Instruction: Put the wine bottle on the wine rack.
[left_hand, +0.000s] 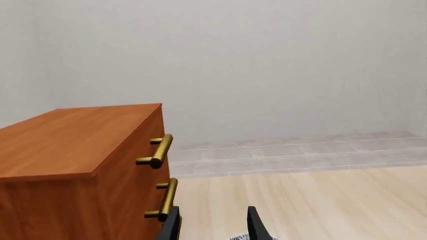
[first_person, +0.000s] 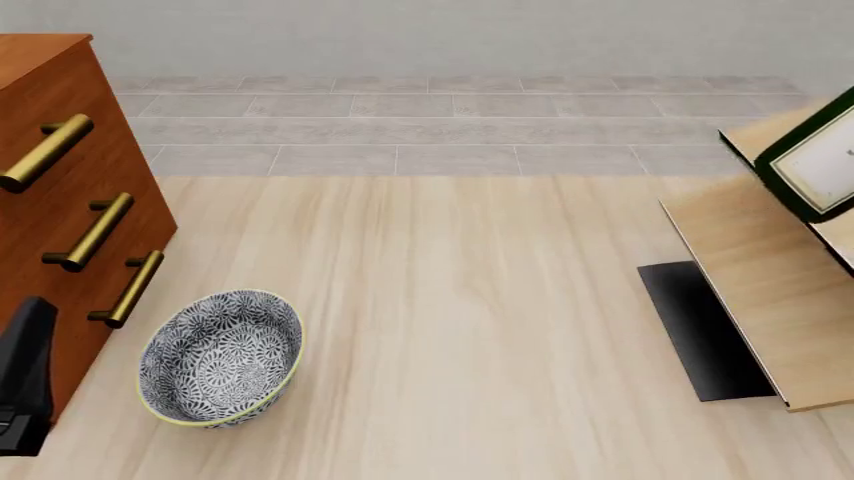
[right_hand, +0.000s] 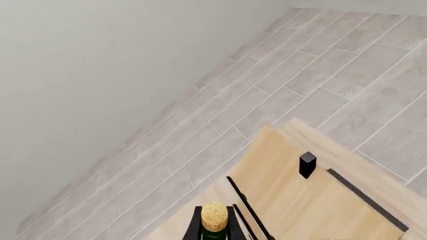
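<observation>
Wine bottle (first_person: 817, 160) white label blank-looking, no legible writing, over wine rack (first_person: 754, 270).

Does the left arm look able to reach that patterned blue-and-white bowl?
Probably yes: the left gripper sits open right beside the patterned blue-and-white bowl, with nothing between them.
</observation>
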